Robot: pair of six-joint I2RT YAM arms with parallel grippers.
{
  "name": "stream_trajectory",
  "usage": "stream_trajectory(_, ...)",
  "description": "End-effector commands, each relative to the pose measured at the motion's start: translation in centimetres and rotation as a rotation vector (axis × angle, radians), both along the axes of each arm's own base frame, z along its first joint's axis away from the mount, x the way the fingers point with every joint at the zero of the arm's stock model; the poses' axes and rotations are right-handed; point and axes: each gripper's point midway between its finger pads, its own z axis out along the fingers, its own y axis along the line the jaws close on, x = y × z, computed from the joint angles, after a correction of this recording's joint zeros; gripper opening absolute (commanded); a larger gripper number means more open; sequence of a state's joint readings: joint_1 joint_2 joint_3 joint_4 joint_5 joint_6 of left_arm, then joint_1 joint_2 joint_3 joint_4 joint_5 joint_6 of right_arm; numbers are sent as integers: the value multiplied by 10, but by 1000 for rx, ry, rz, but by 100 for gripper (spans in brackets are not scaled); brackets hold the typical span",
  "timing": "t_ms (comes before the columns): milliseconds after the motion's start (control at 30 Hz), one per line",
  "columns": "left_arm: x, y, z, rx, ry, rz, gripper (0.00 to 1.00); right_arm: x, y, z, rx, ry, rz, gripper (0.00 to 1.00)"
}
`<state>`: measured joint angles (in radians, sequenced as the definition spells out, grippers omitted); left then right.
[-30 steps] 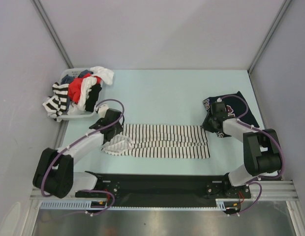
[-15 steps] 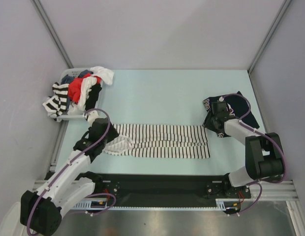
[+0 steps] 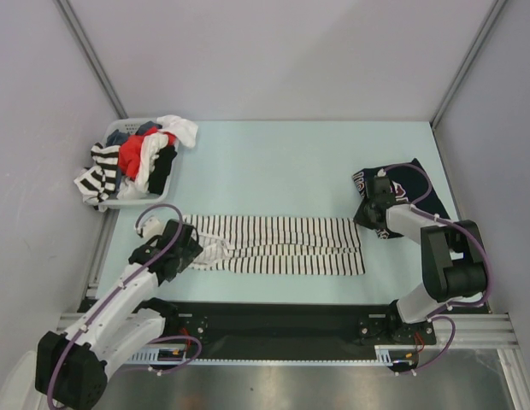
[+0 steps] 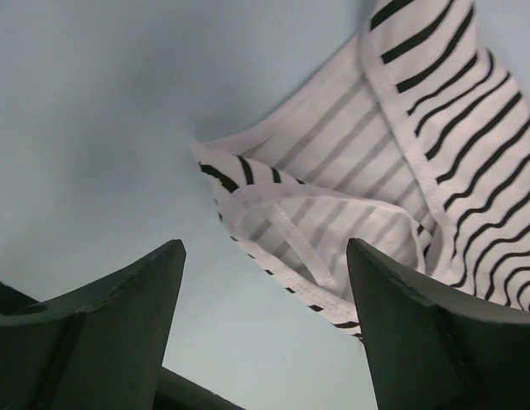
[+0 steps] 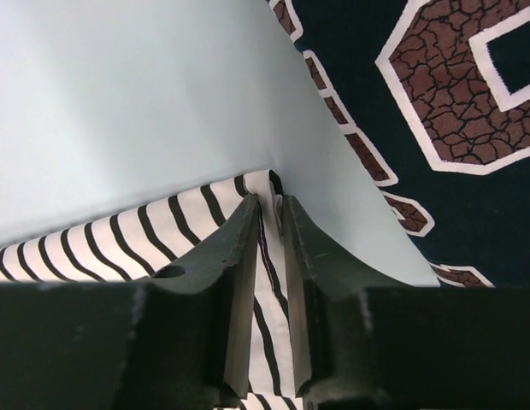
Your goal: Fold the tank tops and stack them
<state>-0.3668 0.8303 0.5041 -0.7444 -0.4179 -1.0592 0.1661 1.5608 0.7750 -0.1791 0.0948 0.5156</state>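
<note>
Overhead view first: bright, flat light from above, and the counter (image 3: 282, 162) reads pale and even with no hot spots. Shadows are soft and short, only a faint grey smudge beside each arm. The metal strip (image 3: 273, 389) at the near edge gives off a dull sheen. Over to the left wrist: the left gripper (image 4: 265, 256) fingers are near-black and soft-edged this close, and a broad hazy shadow darkens the counter at upper left. The stripes of the striped tank top (image 4: 436, 128) come through crisp. Right wrist now: the right gripper (image 5: 267, 209) is dark and slightly blurred, while the navy jersey (image 5: 359, 77) print is sharp, its cracks plain.
</note>
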Motion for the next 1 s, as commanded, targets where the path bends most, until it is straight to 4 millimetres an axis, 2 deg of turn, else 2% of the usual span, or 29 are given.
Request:
stream_trajectory(0, -11, 16, -11, 11, 38, 143, 82, 8, 1, 1, 4, -25, 6, 21)
stream_trajectory(133, 0, 20, -17, -10, 21, 176, 79, 8, 3, -1, 9, -21, 15, 14)
stream_trajectory(233, 9, 26, -16, -13, 7, 206, 71, 7, 2, -4, 7, -11, 6, 5)
stream_trajectory(333, 17, 32, -18, -15, -1, 243, 65, 5, 1, -3, 4, -12, -1, 4)
stream_trajectory(500, 34, 23, -26, -76, -7, 251, 52, 3, 1, 0, 9, -22, -2, 4)
stream_trajectory(600, 40, 19, -34, -93, 17, 258, 42, 1, 1, 0, 8, -21, -2, 4)
stream_trajectory(633, 40, 18, -39, -93, 40, 265, 35, 1, 1, 0, 8, -21, -2, 4)
stream_trajectory(700, 46, 18, -41, -99, 35, 278, 26, 0, 1, 0, 11, -22, -3, 4)
stream_trajectory(733, 47, 19, -45, -96, 51, 284, 14, -1, 1, -1, 11, -19, -4, 4)
stream_trajectory(800, 54, 21, -46, -108, 46, 303, 3, -4, 0, -3, 11, -14, -9, 4)
stream_trajectory(833, 55, 22, -51, -102, 64, 300, 0, -7, -1, -4, 13, -6, -18, 1)
stream_trajectory(900, 67, 23, -46, -97, 46, 308, 0, -14, -5, -9, 0, 21, -42, 0)
stream_trajectory(933, 69, 24, -52, -85, 67, 312, 0, -16, -6, -10, -1, 31, -52, 0)
stream_trajectory(967, 81, 23, -46, -88, 51, 312, 0, -19, -6, -10, 5, 43, -58, 0)
